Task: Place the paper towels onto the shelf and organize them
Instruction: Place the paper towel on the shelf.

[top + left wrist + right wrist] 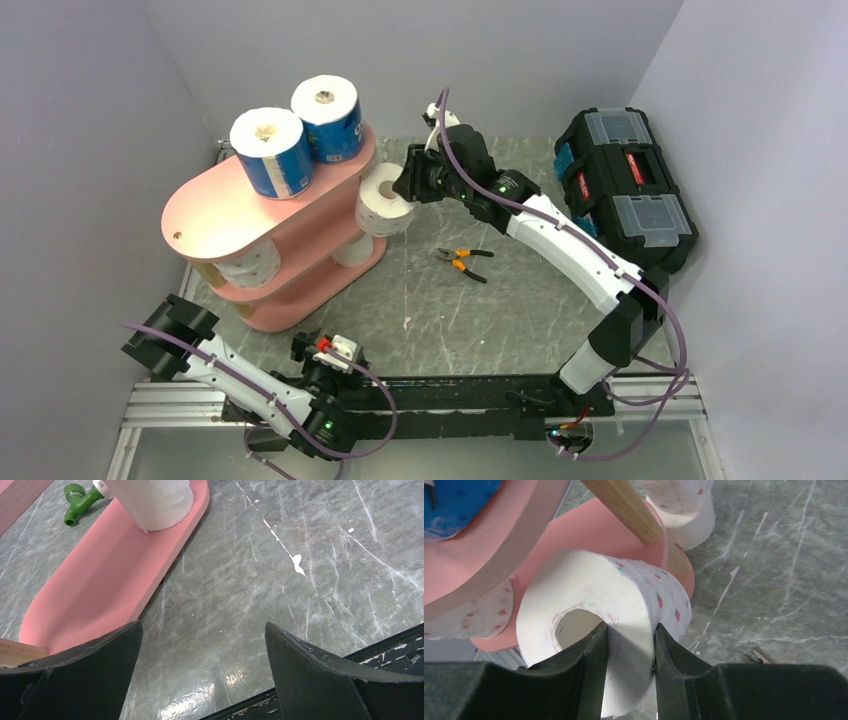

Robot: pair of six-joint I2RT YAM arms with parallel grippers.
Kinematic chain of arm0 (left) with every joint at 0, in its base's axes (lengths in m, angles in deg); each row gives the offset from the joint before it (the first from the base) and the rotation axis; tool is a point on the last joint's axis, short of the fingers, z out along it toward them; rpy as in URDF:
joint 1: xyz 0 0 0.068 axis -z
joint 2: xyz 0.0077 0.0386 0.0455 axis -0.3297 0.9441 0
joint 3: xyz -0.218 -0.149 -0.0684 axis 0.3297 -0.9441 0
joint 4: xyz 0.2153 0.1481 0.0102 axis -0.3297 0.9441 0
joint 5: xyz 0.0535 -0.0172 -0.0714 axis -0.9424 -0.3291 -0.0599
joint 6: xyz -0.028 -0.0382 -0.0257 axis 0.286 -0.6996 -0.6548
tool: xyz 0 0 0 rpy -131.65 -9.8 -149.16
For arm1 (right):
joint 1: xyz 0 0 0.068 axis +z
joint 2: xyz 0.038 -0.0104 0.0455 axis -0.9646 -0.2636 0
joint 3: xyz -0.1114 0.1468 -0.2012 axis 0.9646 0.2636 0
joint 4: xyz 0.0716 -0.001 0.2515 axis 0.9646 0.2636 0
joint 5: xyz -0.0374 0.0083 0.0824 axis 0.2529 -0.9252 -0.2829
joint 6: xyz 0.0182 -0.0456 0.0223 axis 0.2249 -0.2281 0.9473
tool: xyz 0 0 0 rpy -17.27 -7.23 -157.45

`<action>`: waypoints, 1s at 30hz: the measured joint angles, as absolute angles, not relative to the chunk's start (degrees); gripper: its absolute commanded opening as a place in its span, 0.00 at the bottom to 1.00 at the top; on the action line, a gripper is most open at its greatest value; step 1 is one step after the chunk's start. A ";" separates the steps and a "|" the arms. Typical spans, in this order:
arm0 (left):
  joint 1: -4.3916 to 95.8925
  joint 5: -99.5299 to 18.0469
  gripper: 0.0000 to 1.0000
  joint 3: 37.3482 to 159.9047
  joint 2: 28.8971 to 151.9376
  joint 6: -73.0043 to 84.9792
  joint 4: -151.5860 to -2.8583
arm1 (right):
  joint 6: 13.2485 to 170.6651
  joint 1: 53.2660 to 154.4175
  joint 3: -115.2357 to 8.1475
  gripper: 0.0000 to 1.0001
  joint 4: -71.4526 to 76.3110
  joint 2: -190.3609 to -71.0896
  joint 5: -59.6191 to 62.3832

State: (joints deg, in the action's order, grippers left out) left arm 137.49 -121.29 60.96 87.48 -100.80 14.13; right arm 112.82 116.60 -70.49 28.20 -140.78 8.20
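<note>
Your right gripper (629, 645) is clamped on the speckled roll (624, 595): one finger in the core, the other outside, with the roll's wall pinched between them. The roll sits right at the jaws, against the end of the pink shelf (584, 530), with a wooden post (629, 510) just beyond it. Can't tell if it rests on a board. Two blue-wrapped rolls (272, 150) (328, 118) stand on the top board, up and left of that gripper. Your left gripper (202, 645) is spread wide with nothing between the fingers, low over bare desk (300, 605). The shelf's bottom board lies ahead-left of it, with a white roll (155, 502) standing on it.
</note>
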 measured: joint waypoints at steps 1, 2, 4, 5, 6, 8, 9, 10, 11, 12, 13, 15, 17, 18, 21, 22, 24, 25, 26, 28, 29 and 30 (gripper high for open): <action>137.49 -121.29 0.99 60.96 87.50 -100.80 14.13 | 112.85 116.73 -70.68 0.24 28.23 -140.97 7.83; 137.49 -121.29 0.99 60.96 87.52 -100.80 14.11 | 112.87 116.82 -70.90 0.24 28.25 -141.13 7.42; 137.49 -121.29 0.99 60.96 87.54 -100.80 14.13 | 113.02 117.04 -71.71 0.24 28.31 -141.59 6.80; 137.49 -121.29 0.99 60.96 87.52 -100.80 14.13 | 113.13 117.13 -72.21 0.24 28.25 -141.87 6.59; 137.49 -121.29 0.99 60.96 87.52 -100.78 14.11 | 113.22 117.17 -72.67 0.24 28.25 -142.11 6.39; 137.49 -121.29 0.99 60.96 87.52 -100.80 14.11 | 113.61 117.17 -73.55 0.24 27.94 -142.70 5.71; 137.49 -121.29 0.99 60.96 87.52 -100.80 14.13 | 113.89 117.19 -73.76 0.24 27.70 -142.98 5.49; 137.49 -121.29 0.99 60.96 87.52 -100.80 14.13 | 114.07 117.24 -73.89 0.24 27.46 -143.20 5.41; 137.49 -121.29 0.99 60.96 87.52 -100.80 14.11 | 114.29 117.35 -74.11 0.24 27.33 -143.55 5.34; 137.51 -121.29 0.99 60.96 87.54 -100.80 14.11 | 114.42 117.48 -74.46 0.24 27.29 -144.01 5.27; 137.51 -121.29 0.99 60.96 87.52 -100.80 14.13 | 114.64 117.52 -74.77 0.23 27.22 -144.25 5.19; 137.51 -121.29 0.99 60.96 87.52 -100.80 14.13 | 114.97 117.67 -75.51 0.23 27.13 -145.45 4.86; 137.51 -121.29 0.99 60.96 87.54 -100.80 14.11 | 115.27 117.94 -75.91 0.23 26.76 -146.22 4.66; 137.51 -121.29 0.99 60.96 87.54 -100.80 14.13 | 115.38 118.07 -76.26 0.23 26.63 -146.53 4.64; 137.57 -121.29 0.99 60.96 87.61 -100.80 14.11 | 115.93 118.42 -76.67 0.23 26.08 -146.96 4.42; 137.57 -121.29 0.99 60.96 87.63 -100.80 14.13 | 116.28 118.66 -76.78 0.23 25.78 -147.18 4.40; 137.60 -121.29 0.99 60.96 87.65 -100.80 14.13 | 116.78 119.12 -77.20 0.23 25.56 -147.68 4.20; 137.60 -121.29 0.99 60.96 87.67 -100.80 14.13 | 116.93 119.25 -77.33 0.24 25.43 -147.84 4.12; 137.60 -121.29 0.99 60.96 87.70 -100.80 14.13 | 117.15 119.45 -77.50 0.27 25.30 -148.01 4.03; 137.60 -121.29 0.99 60.96 87.83 -100.80 14.11 | 117.41 119.73 -77.92 0.31 25.25 -148.41 3.90; 137.60 -121.29 0.99 60.96 87.96 -100.80 14.13 | 117.57 119.79 -78.16 0.33 25.28 -148.60 3.79; 137.60 -121.29 0.99 60.96 88.02 -100.80 14.11 | 117.76 119.88 -78.33 0.35 25.10 -148.82 3.53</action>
State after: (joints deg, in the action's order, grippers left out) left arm 137.60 -121.29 60.96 88.02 -100.80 14.11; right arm 117.76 119.88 -78.33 25.10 -148.82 3.53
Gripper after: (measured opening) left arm 0.989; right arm 0.367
